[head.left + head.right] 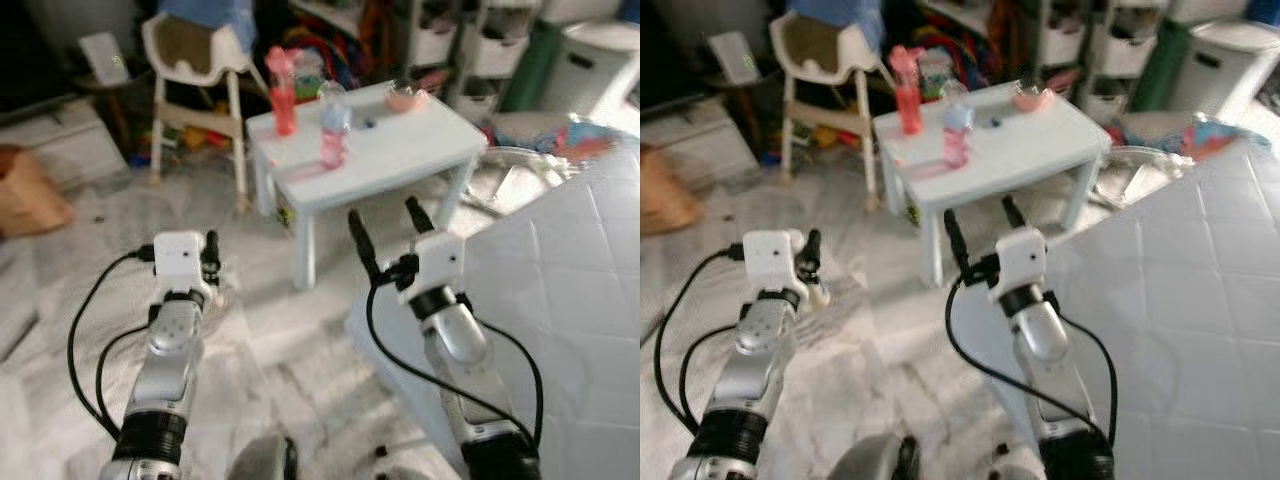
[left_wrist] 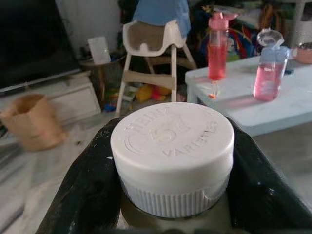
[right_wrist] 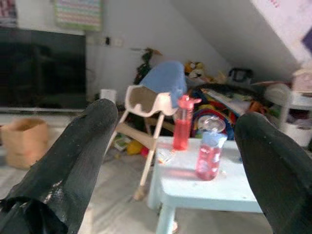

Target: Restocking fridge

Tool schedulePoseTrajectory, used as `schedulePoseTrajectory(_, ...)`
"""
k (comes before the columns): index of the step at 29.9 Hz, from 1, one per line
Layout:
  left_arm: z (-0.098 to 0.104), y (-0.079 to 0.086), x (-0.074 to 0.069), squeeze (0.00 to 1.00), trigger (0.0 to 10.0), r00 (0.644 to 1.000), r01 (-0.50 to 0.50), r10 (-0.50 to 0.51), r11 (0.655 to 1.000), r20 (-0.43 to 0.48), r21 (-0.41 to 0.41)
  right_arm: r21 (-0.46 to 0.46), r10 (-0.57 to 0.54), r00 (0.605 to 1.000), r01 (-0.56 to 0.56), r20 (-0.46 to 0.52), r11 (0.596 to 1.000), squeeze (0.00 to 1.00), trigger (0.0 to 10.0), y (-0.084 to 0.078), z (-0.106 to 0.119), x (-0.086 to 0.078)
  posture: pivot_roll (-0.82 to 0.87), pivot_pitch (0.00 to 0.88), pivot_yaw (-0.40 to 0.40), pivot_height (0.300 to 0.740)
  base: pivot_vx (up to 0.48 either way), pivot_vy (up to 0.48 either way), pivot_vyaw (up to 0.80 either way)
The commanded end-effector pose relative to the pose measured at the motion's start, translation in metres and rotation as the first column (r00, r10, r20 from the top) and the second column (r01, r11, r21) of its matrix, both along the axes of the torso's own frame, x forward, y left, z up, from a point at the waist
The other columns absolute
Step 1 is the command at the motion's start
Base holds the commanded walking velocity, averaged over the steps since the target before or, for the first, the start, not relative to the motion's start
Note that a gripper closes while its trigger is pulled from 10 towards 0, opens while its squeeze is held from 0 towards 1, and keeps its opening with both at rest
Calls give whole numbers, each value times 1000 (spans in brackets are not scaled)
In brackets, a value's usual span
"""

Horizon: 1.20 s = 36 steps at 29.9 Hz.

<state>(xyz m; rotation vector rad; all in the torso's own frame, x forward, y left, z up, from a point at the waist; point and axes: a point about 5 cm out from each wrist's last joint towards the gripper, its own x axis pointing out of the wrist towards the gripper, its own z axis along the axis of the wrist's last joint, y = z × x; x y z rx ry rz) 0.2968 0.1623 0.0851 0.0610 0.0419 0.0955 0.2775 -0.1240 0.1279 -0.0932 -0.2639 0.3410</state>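
Both arms raised toward a small white plastic table (image 1: 400, 150).
Head views: two pink drink bottles (image 1: 334, 128) stand on it. Left wrist view: left gripper (image 2: 170, 161) fingers pinch a white ribbed-cap bottle (image 2: 171, 146). Right wrist view: right gripper (image 3: 175, 161) fingers spread wide, holding nothing.

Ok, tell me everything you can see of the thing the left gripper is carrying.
It is a bottle with a wide white screw cap, looks plastic, ribbed around its side and embossed on top with "HEINZ 57 VARIETIES". The cap is on. Below it only a sliver of pale olive-yellow body shows. The cap end faces the wrist camera, and the left gripper's black fingers press against it on either side. The rest of the bottle is hidden.
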Motion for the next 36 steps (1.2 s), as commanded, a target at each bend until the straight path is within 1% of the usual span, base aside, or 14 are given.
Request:
schedulePoseTrajectory(1,7,3,1,0,10000,1000,-10,9,1000,29,17,5,5,1000,-5,3,1000,0,10000,2,1,0,3,9,57,740,0,0,781)
schedulePoseTrajectory(5,5,4,0,0,10000,1000,-22,21,999,14,25,13,6,1000,-6,-15,1000,0,10000,4,-4,-1,20,1,57,740,0,0,781)
schedulePoseTrajectory(10,-2,3,-5,0,10000,1000,-23,23,999,-5,32,23,-4,999,5,-35,1000,0,10000,5,-9,-3,24,0,56,740,0,325,781)
schedulePoseTrajectory(15,-4,4,-12,0,10000,1000,-25,25,999,-15,48,18,-37,998,38,-40,999,0,10000,-4,-10,-2,31,0,53,740,0,332,781)
schedulePoseTrajectory(19,-6,10,-16,0,10000,999,-35,36,997,-16,66,24,-50,997,51,-55,998,0,10000,-6,-13,2,39,0,53,740,0,480,781)
schedulePoseTrajectory(27,-3,12,-16,0,10000,999,-42,43,996,-7,80,29,-36,998,38,-54,999,0,10000,-1,-13,4,46,2,54,740,0,480,781)
schedulePoseTrajectory(29,-2,13,-16,0,10000,999,-53,54,994,-4,99,27,-33,998,34,-51,999,0,10000,0,-12,4,43,4,57,740,0,480,775)
schedulePoseTrajectory(31,-3,13,-17,0,10000,998,-58,59,992,-7,115,23,-34,998,35,-47,999,0,10000,0,-12,6,37,11,64,740,0,480,775)
schedulePoseTrajectory(36,-1,10,-17,0,10000,998,-61,61,990,-1,125,14,-42,998,43,-45,999,0,10000,-4,-12,7,35,18,69,740,0,480,775)
